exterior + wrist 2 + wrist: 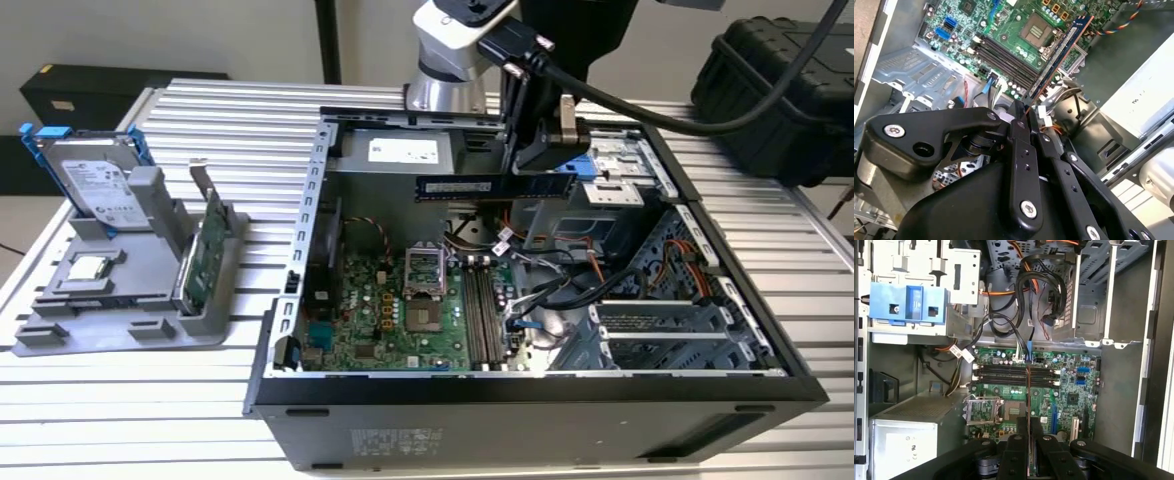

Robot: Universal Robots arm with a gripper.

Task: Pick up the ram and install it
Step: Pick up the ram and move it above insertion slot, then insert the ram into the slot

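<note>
1. The gripper (537, 172) is clamped on the ram (478, 187), holding it level over the open computer case (534, 415).
2. In the exterior view, the ram hangs at 12 o'clock from the motherboard (387, 310) (clear of its memory slots (481, 310)).

Labels on the ram (494, 187), power supply (403, 150) and hard drive (96, 185), print illegible

Your open black metal computer case (534, 425) is lying on a ribbed silver table (227, 120); just beside it, a grey plastic stand (94, 320) is holding a blue-railed silver hard drive (100, 190) and a green card (203, 255).
</note>
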